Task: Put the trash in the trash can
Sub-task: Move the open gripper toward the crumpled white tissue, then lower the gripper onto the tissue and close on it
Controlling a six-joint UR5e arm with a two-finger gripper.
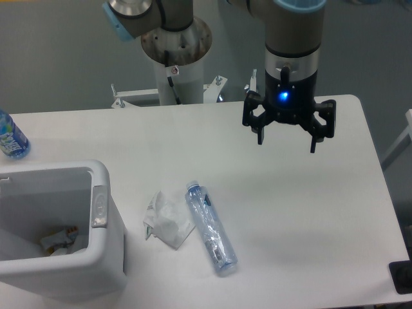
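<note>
Two pieces of trash lie on the counter (290, 212) just right of the one trash can (106, 257): one crumpled wrapper (168, 219) and, touching it, one crushed bottle (211, 228), its long axis diagonal, cap toward the far left. The jaws of the gripper (288, 136) hang spread wide, holding nothing, well apart from both.

The trash can (103, 257) is cut by the left edge. Items inside it are too blurred to name. The small bottle (11, 136) is cut at the left edge, and the arm (290, 32) at the top.
</note>
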